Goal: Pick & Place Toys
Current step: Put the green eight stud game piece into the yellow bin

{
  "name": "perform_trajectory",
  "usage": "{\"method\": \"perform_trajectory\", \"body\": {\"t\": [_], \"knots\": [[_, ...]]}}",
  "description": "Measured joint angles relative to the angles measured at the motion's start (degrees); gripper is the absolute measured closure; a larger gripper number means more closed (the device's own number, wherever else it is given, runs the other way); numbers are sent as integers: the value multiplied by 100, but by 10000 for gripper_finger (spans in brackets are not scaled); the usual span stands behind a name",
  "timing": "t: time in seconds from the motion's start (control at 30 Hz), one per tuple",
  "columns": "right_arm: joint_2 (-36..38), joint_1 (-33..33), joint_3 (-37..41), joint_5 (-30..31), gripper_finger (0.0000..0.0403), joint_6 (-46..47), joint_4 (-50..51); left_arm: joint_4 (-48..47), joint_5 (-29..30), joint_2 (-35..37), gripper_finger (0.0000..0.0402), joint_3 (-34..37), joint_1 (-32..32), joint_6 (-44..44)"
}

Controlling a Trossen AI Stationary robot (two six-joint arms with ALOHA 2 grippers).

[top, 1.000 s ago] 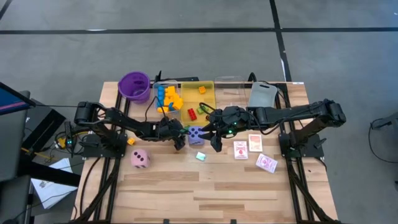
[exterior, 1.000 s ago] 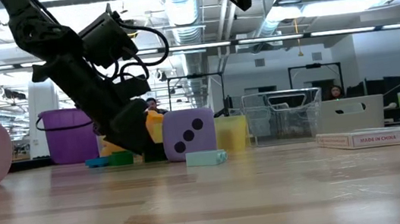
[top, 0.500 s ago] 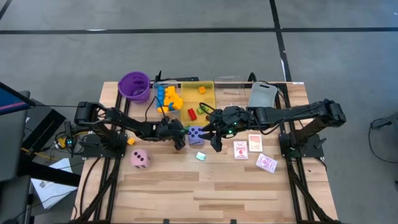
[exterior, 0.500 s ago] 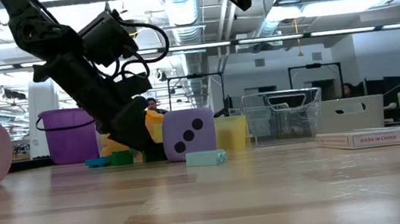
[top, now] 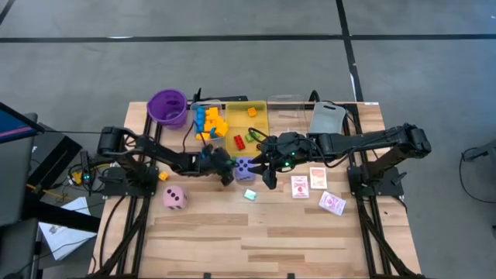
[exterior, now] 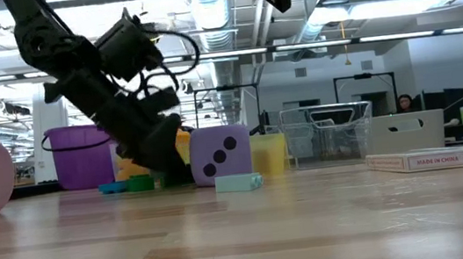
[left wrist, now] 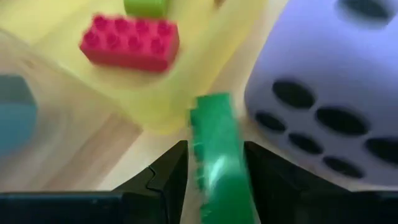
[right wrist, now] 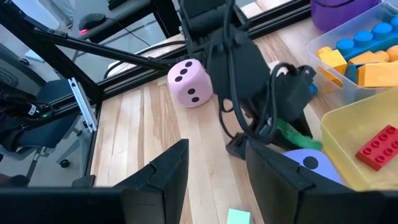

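My left gripper [top: 225,168] is low over the table, just left of the purple die [top: 244,167], and shut on a green block [left wrist: 215,155]. The die also shows in the left wrist view [left wrist: 329,106] and the low view [exterior: 219,155]. My right gripper [top: 267,172] hovers open and empty just right of the die. The pink die [top: 175,197] rests on the table at the near left. A small teal block [top: 249,194] lies near the purple die. Three red-patterned cards [top: 299,186] lie flat at the right. My left gripper pinches the green block's two long sides [left wrist: 205,163] between its two fingers, and the block runs forward along them. The fingers slant down from the table's left. I cannot tell whether the block is clear of the table.
At the far edge stand the purple cup [top: 167,106], the clear tray [top: 194,108] with yellow and blue blocks, the yellow tray [top: 262,113] with red, orange and green blocks, and the grey tray [top: 327,118]. An orange block [top: 163,176] lies at the left. Bare wood lies toward the near edge.
My left gripper has shifted a little toward the table's right edge, closer to the purple die, and has tipped slightly. My right gripper and the dice have kept still.
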State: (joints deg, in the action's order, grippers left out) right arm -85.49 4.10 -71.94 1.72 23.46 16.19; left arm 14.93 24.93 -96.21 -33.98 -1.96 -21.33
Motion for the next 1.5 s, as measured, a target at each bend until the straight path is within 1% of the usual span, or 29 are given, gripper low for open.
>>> {"method": "perform_trajectory", "body": {"t": [0.17, 0.27, 0.37, 0.43, 0.53, 0.67, 0.73, 0.8, 0.9, 1.0, 1.1, 1.23, 1.33, 1.5], "knots": [[0, 35, 2, -3, 249, 4, 4, 137, -38, -281, 254, -18, 0, -356], [0, 49, 0, -9, 249, 8, 9, 144, -31, -323, 259, -17, 0, -627], [0, 76, 1, -7, 249, 7, 9, 124, -45, -279, 277, -11, 0, -640], [0, 76, -1, -7, 249, 7, 9, 78, -107, -210, 298, -2, 0, -616], [0, 76, -1, -5, 249, 7, 9, -8, -314, 45, 329, 12, 2, -610], [0, 76, -1, -5, 249, 7, 7, 10, -734, 605, 329, 10, 21, -489], [0, 73, 1, -5, 249, 7, 7, -33, -792, 946, 330, 11, 56, -322], [0, 66, -1, -5, 249, 7, 4, -18, -753, 1313, 326, 4, 83, -178], [0, 66, -1, -3, 249, 4, 1, -8, -341, 1740, 318, 0, 71, -99], [0, 66, -1, -3, 249, 5, -13, 89, -19, 1911, 319, 2, -117, -96], [0, 66, 0, -3, 249, 4, -33, 358, -49, 1844, 323, 0, -469, -85], [0, 66, -1, -3, 249, 7, -52, 1149, -140, 1529, 317, 1, -1008, 309], [0, 66, -1, -3, 249, 7, -52, 1563, -155, 1350, 299, -2, -1314, 461], [0, 70, -1, -3, 249, 7, -50, 1678, -788, 1318, 248, -2, -1562, 495]]}}
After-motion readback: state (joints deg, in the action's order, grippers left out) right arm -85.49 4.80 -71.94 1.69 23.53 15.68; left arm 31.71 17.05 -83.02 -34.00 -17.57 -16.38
